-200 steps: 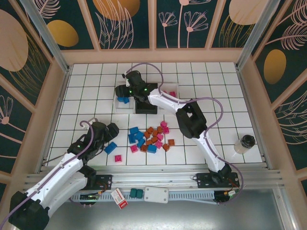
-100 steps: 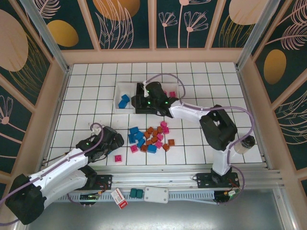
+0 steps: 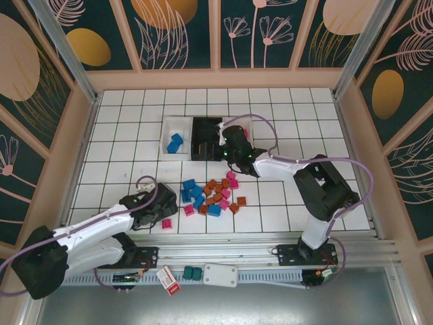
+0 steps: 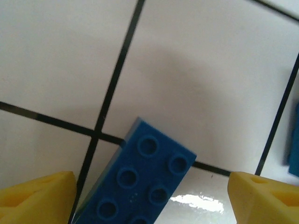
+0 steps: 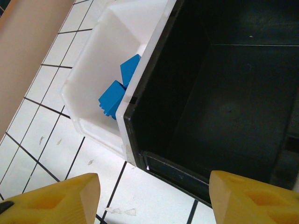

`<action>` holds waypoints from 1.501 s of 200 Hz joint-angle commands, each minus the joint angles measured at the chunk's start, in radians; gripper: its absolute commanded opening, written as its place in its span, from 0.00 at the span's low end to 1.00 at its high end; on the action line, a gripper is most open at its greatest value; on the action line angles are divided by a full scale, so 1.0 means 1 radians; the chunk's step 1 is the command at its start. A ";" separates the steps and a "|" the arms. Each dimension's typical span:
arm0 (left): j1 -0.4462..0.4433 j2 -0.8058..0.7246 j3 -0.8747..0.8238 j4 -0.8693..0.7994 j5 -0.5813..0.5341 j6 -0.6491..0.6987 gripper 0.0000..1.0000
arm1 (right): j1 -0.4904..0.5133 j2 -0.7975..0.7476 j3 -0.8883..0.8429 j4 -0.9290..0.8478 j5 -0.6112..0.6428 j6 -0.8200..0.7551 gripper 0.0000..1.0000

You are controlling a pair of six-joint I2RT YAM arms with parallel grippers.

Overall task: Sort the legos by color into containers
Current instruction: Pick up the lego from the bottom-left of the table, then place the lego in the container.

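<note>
Straddling a blue brick (image 4: 140, 182) on the table (image 4: 210, 70), the left gripper (image 4: 150, 198) gapes, untouching; light, rigid, slick, the brick probably pinches best across its long sides. The right gripper (image 5: 154, 200) hangs open, empty.

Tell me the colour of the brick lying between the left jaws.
The brick is blue; the left wrist view shows it best.

Blue brick (image 4: 145, 179) cut by bottom edge, right white bin (image 3: 246, 127) largely hidden
</note>
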 commanded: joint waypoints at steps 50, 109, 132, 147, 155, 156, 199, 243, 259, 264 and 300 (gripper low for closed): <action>-0.056 0.136 0.037 -0.056 -0.043 0.018 0.69 | -0.024 -0.087 -0.058 0.079 -0.016 0.037 0.64; -0.056 0.196 0.047 0.037 -0.089 0.041 0.31 | -0.030 -0.125 -0.077 0.073 -0.009 0.042 0.64; -0.056 0.208 0.100 0.055 -0.118 0.081 0.20 | -0.033 -0.146 -0.092 0.069 -0.004 0.045 0.64; -0.056 0.181 0.174 0.027 -0.170 0.103 0.18 | -0.035 -0.164 -0.107 0.067 -0.003 0.048 0.64; -0.055 0.153 0.216 0.016 -0.201 0.115 0.19 | -0.036 -0.175 -0.116 0.066 -0.001 0.049 0.64; -0.055 0.149 0.223 0.015 -0.204 0.119 0.19 | -0.036 -0.176 -0.117 0.067 0.000 0.050 0.64; 0.073 0.139 0.419 0.101 -0.262 0.301 0.23 | -0.042 -0.233 -0.153 0.056 0.011 0.059 0.64; 0.241 0.444 0.632 0.248 -0.208 0.457 0.21 | -0.042 -0.278 -0.177 0.012 0.042 0.059 0.64; 0.277 0.551 0.702 0.286 -0.205 0.474 0.19 | -0.042 -0.302 -0.193 -0.004 0.043 0.063 0.64; 0.284 0.581 0.722 0.297 -0.208 0.480 0.19 | -0.042 -0.311 -0.201 -0.010 0.045 0.065 0.64; 0.330 0.786 0.877 0.291 -0.193 0.493 0.22 | -0.042 -0.369 -0.251 -0.068 0.050 0.066 0.64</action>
